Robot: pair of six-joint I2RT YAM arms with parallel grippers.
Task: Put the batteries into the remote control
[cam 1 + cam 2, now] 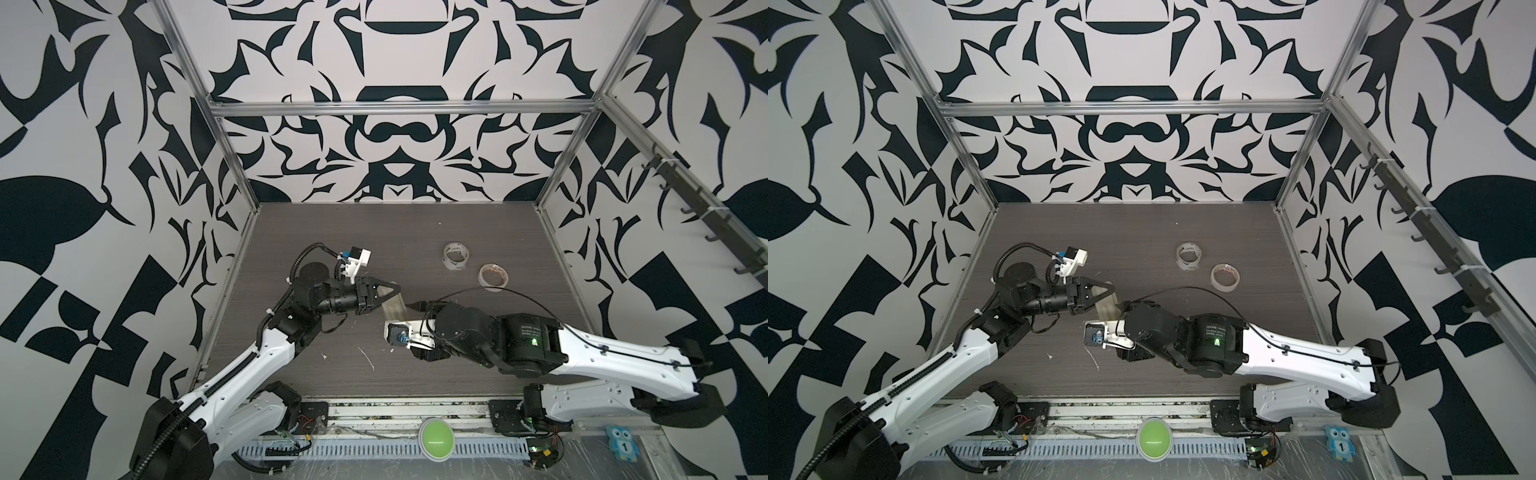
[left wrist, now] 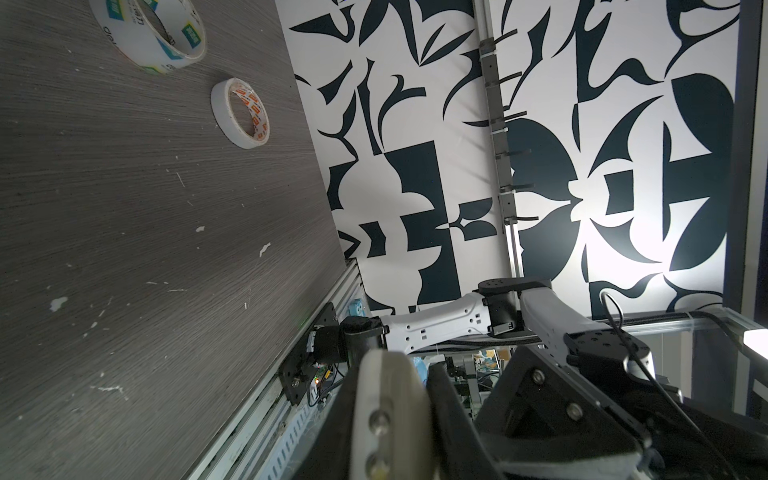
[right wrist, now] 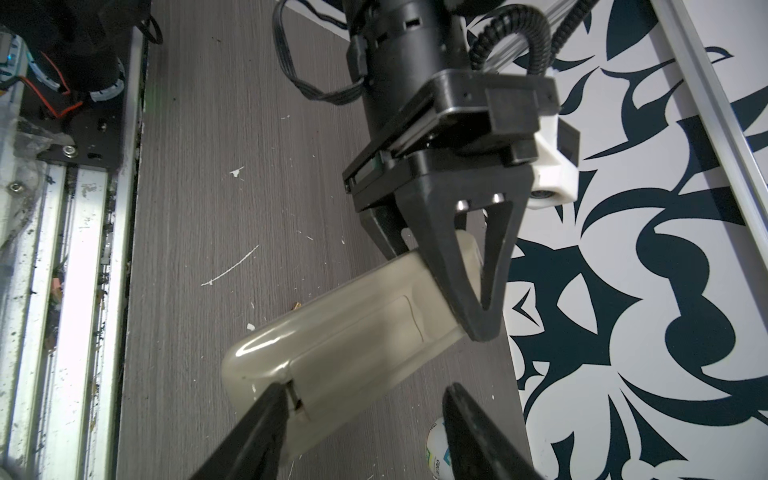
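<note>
The remote control (image 1: 394, 308) (image 1: 1106, 309) is held off the table near the middle, with my left gripper (image 1: 395, 289) shut across one end. In the left wrist view its pale end (image 2: 390, 415) fills the gap between the jaws. The right wrist view shows its pale back (image 3: 353, 332) with the cover seam, and the left fingers (image 3: 453, 257) clamp the far end. My right gripper (image 3: 363, 395) (image 1: 415, 306) is open at the free end. One of its fingertips (image 3: 272, 399) touches the notch at the cover's edge. The batteries are out of view.
Two tape rolls lie on the grey table at the back right, a larger one (image 1: 456, 256) (image 2: 153, 33) and a smaller one (image 1: 493, 277) (image 2: 241, 114). White flecks dot the table (image 1: 370, 232). A green button (image 1: 436, 438) sits on the front rail.
</note>
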